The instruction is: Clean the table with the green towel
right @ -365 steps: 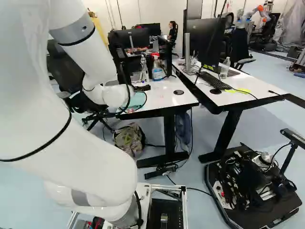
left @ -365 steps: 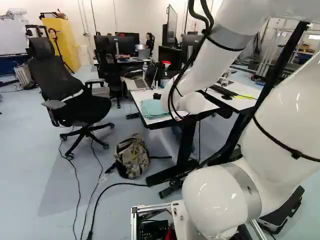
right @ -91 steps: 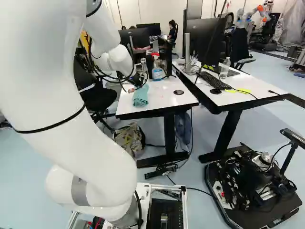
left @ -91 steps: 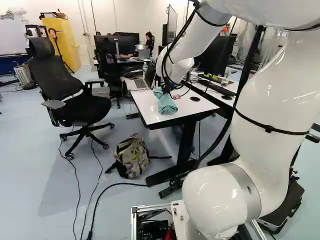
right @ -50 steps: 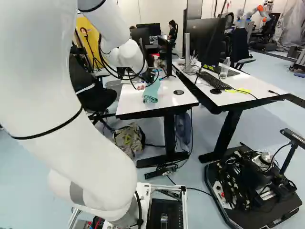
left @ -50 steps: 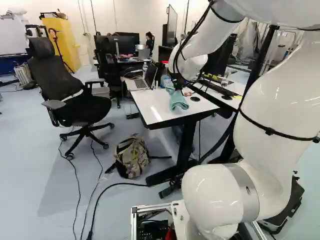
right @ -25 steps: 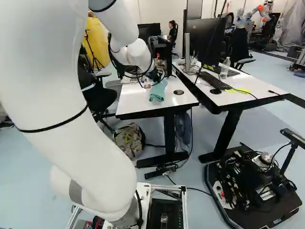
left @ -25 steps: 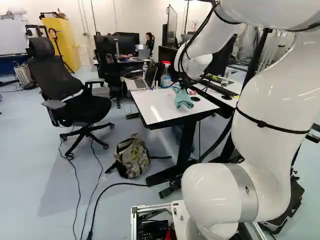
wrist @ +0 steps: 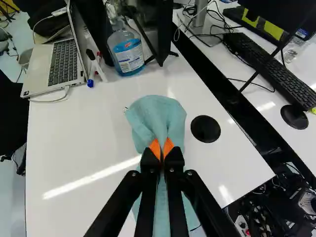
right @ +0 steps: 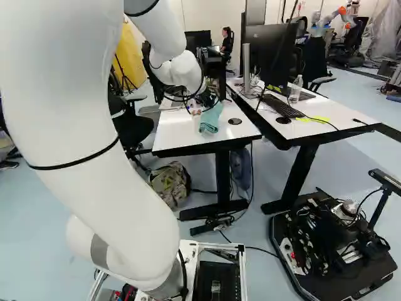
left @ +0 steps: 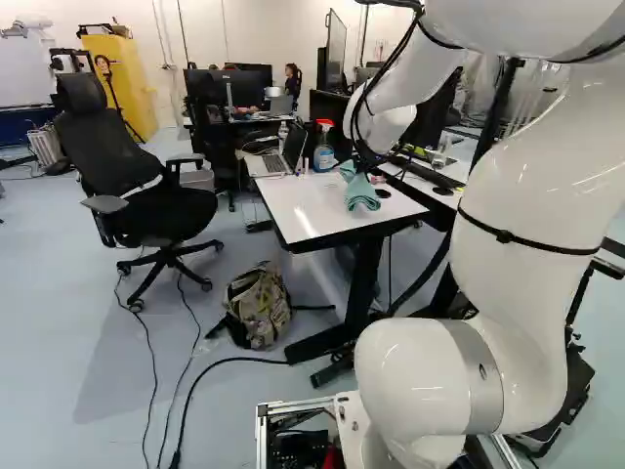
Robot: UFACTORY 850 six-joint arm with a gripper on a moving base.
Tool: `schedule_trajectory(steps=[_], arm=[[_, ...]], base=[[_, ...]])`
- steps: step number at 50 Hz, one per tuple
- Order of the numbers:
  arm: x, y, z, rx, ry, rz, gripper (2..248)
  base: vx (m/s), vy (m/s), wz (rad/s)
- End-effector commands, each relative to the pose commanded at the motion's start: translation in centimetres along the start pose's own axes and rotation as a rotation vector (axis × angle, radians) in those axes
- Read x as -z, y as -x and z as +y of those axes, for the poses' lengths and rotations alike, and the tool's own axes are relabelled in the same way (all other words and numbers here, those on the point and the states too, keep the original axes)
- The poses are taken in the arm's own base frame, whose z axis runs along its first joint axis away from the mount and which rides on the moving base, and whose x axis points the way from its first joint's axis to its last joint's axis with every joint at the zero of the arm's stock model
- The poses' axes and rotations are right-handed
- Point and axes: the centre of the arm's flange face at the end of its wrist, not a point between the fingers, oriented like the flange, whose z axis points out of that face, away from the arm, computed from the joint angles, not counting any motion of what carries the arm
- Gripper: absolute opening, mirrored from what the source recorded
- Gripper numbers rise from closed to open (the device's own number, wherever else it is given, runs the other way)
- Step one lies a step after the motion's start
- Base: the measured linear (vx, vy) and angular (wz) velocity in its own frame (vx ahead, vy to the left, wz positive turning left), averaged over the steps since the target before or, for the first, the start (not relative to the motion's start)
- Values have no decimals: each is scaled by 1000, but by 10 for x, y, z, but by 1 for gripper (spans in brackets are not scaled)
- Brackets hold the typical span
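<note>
Tool (right: 205, 99) nearly closed, gripping green towel (wrist: 157, 116) toward white desk's (wrist: 74, 133) right edge; labelled spray bottle (wrist: 127, 52) stands near far edge.

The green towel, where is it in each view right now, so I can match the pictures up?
Left base view: green towel right of the middle, in the upper half, on the white table.
Right base view: slightly right of the middle, in the upper half.
Wrist view: pinched between the gripper's fingers, spreading ahead of and beneath them.
Shared landmark: the round black disc in the tabletop, beside the towel.
</note>
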Motion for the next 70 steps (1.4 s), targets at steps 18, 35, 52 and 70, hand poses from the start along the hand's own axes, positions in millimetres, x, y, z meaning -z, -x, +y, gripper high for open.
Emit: schedule_trajectory(steps=[18, 35, 52, 70], arm=[[-13, 8, 0, 0, 0, -27, 27], [-31, 19, 0, 0, 0, -65, 27], [-50, 30, 0, 0, 0, -103, 27], [-61, 36, 0, 0, 0, -125, 27]], base=[[0, 0, 0], [0, 0, 0], [0, 0, 0], [0, 0, 0]])
